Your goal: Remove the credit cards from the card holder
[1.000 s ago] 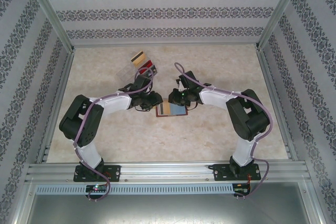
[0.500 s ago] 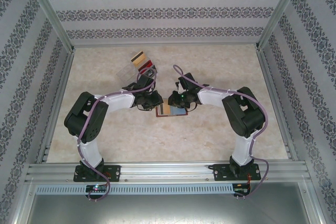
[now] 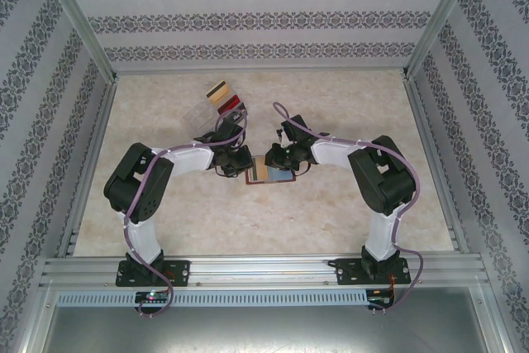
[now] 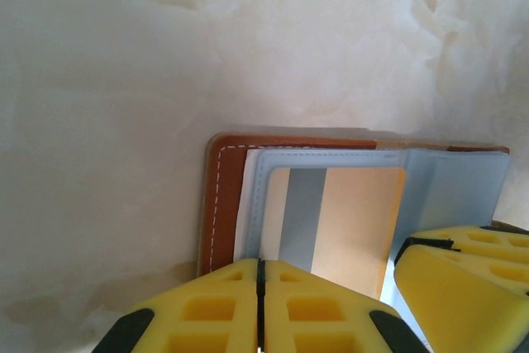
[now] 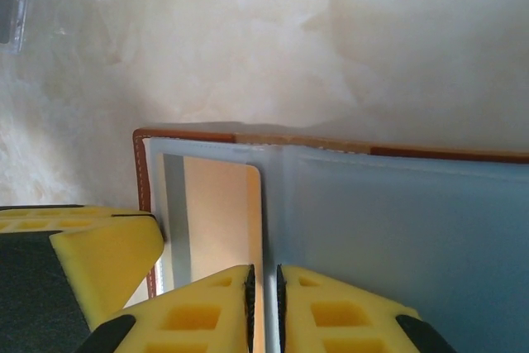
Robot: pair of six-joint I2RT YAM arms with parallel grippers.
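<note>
You have the card holder (image 3: 269, 174) lying open on the marbled table (image 3: 347, 221) at mid-table, between the two arms, and both claws crowd onto it from either side. Your left claw (image 3: 245, 167) sits at the holder's left end; from its own camera the yellow pads (image 4: 207, 312) are pressed flat together with only a hairline between them, right at the near edge of a tan card with a grey stripe (image 4: 343, 212) that sits in the pale sleeve. You cannot tell whether that card's edge is pinched there. Your right claw (image 3: 278, 166) is just beside it, and its pads (image 5: 347, 312) are parted over the sleeve's middle fold, so it does not yet grip the card holder (image 5: 397, 229) itself. Each claw intrudes on the other's view: the right one's yellow finger (image 4: 459, 274) covers the sleeve's lower right corner, and the left one's finger (image 5: 99, 254) covers the brown leather edge (image 4: 225, 204). From above, the wrists hide the holder's far edge. Beyond your left wrist lie a striped card (image 3: 218, 91), a red card (image 3: 236, 106) and a clear piece (image 3: 198, 113), all apart from the holder.
</note>
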